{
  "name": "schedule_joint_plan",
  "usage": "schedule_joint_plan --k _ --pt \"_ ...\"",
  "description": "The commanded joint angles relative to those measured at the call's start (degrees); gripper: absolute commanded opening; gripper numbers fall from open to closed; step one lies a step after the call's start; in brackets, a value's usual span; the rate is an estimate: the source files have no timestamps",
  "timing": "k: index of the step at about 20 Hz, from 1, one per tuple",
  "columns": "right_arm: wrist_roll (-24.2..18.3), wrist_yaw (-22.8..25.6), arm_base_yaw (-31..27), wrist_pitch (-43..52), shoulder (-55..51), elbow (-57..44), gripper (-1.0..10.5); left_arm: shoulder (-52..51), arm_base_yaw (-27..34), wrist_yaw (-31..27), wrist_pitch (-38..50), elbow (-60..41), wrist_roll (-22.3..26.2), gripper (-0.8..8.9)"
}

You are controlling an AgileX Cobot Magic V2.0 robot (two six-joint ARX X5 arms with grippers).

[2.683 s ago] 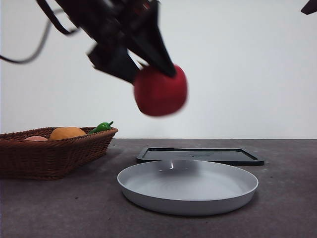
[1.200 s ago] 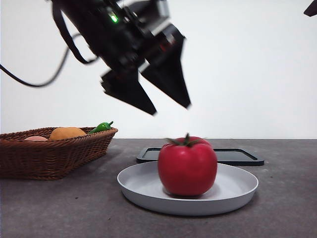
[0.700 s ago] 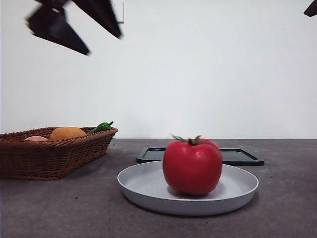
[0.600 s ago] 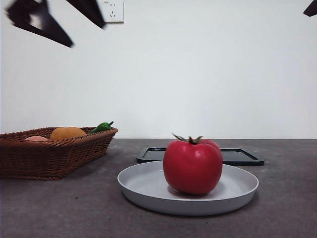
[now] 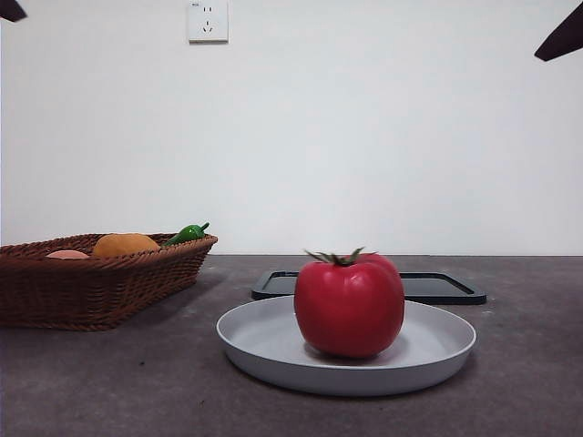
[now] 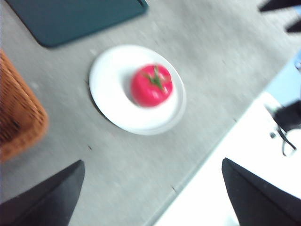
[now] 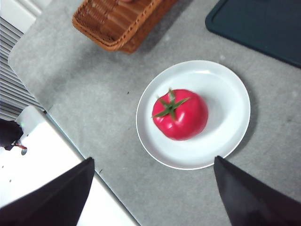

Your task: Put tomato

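High above the tabletop [image 7: 94, 94], both arms hang clear of the work. The left end effector [image 6: 150, 197] shows its two black jaws spread wide at the lower corners of its wrist view, nothing between them. The right end effector [image 7: 155, 197] matches it: jaws far apart, empty, looking down at a slant. In the front view each arm shows only as a dark tip at an upper corner, and from that height neither looks set to touch anything.

Below them, the tomato [image 5: 350, 305] sits upright on the plate [image 5: 264, 350], right of centre in the front view, stem cap pointing up. It rests free of any grip, so the placing looks done. Its skin is glossy red and smooth, the body round and plump, the cap dark green and spiky. The plate is shallow, round and pale grey with a low raised rim, which should stop the fruit rolling off.

Behind the plate lies a flat dark tray [image 5: 437, 287] with rounded corners. At the left of the frame stands a brown woven basket [image 5: 91, 291], rough-textured, holding an orange fruit [image 5: 124, 244] and a small green pepper [image 5: 187, 233]. A white wall socket [image 5: 208, 20] sits upper left.
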Motion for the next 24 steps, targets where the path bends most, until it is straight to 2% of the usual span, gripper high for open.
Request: schedule_joint_plan --k 1,7,10,14,24 --pt "-0.42 -0.22 0.79 0.55 1.07 1.09 4.1 -0.31 -0.35 1.68 -0.83 1.27 1.36 4.68" --pt "-0.42 0.39 5.35 1.27 4.17 1.09 4.1 -0.55 -0.5 3.02 -0.9 1.27 1.53 4.68" --pt "-0.44 4.33 8.72 3.54 7.91 1.09 4.4 -0.55 -0.5 2.99 -0.9 1.27 1.53 4.68" --pt "-0.48 6.43 12.55 8.0 13.55 1.09 4.4 -0.55 -0.5 2.99 -0.87 1.27 1.53 4.68" --pt "-0.92 15.28 17.64 15.85 23.17 1.09 4.5 -0.55 -0.5 2.99 -0.74 1.27 1.53 4.68"
